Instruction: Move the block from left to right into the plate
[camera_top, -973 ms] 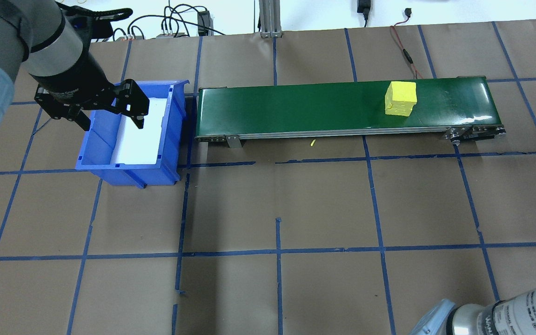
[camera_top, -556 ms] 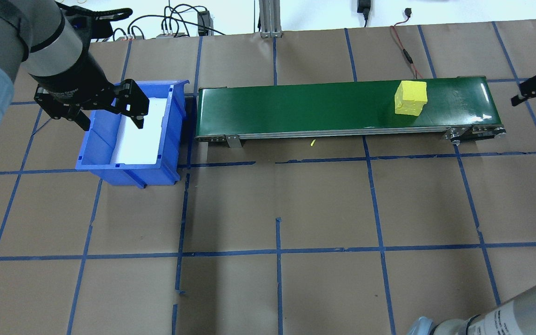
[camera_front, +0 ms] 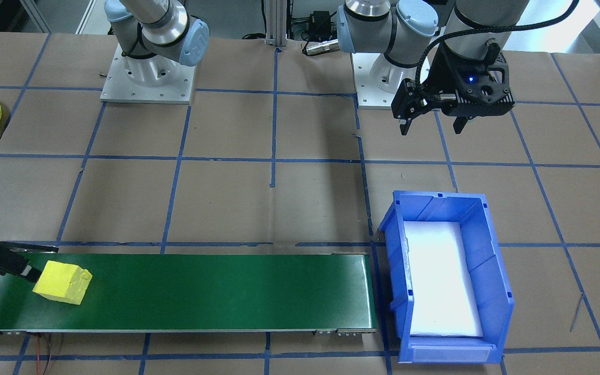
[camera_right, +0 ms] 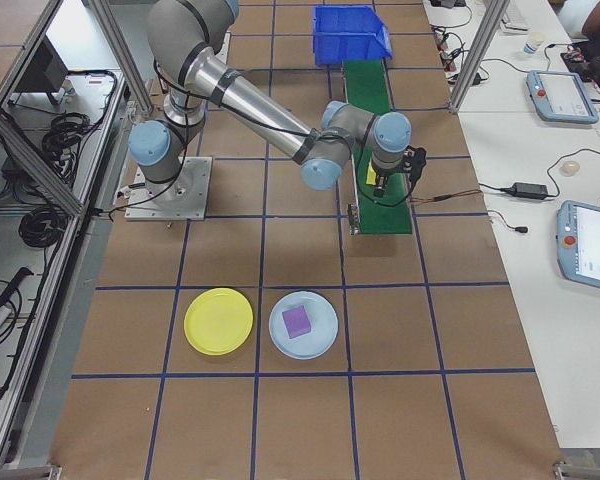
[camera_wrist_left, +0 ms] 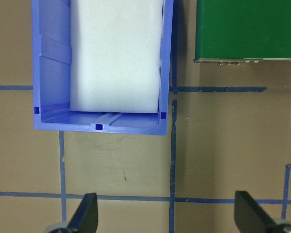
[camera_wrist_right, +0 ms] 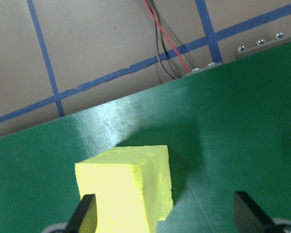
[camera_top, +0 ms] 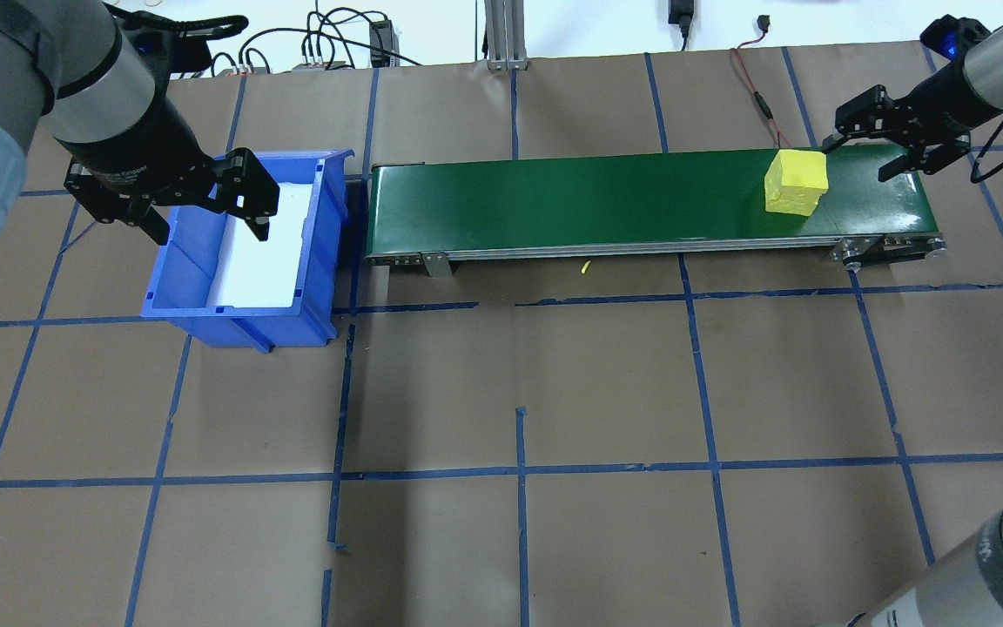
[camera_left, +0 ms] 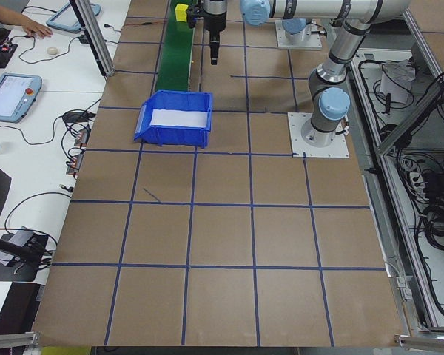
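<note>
Yellow foam block on your green conveyor belt, right gripper jaws spread wide beside it, left gripper jaws agape, empty, over blue bin.

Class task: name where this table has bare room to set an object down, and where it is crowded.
Free: the brown paper table in front of the green conveyor belt, and the belt's long middle. Crowded: the belt's end, where the right claw meets the yellow foam block, and around the blue plastic bin.

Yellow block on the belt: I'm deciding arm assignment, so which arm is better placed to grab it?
Right. The right gripper is open beside the yellow block, while the left gripper hangs over the blue bin.
</note>
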Available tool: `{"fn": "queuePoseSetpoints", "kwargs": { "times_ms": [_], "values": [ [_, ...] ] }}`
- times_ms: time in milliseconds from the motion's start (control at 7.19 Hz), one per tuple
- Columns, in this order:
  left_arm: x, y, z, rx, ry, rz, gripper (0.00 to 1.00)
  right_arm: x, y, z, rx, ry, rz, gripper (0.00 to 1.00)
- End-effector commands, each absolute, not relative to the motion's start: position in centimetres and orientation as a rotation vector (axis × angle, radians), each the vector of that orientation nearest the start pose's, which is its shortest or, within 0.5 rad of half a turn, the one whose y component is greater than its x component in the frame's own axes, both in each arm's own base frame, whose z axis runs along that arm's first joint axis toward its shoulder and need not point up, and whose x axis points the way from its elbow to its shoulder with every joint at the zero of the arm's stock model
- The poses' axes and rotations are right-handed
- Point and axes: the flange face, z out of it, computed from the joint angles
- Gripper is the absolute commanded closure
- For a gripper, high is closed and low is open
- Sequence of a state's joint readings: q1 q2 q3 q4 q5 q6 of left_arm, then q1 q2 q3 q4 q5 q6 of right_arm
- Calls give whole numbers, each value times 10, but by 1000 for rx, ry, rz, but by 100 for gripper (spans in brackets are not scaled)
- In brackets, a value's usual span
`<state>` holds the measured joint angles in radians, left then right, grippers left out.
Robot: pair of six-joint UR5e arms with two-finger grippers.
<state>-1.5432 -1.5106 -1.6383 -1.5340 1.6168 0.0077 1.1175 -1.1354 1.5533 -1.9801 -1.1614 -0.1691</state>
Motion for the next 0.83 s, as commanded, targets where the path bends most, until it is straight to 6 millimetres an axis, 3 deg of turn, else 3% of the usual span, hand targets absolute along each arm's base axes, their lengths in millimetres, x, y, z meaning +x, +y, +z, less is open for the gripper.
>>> {"fn": "queuePoseSetpoints", "kwargs": {
  "times_ms": [0,417,695],
  "values": [
    [-116,-473,487,-32,3096,-44,0,-124,-660,293,372,2699,-180,3],
    [-116,-473,487,-32,3096,-42,0,-123,-657,259,333,2694,-111,3],
    [-116,-473,487,-32,3095,-44,0,-124,-655,247,267,2718,-88,3]
  ]
}}
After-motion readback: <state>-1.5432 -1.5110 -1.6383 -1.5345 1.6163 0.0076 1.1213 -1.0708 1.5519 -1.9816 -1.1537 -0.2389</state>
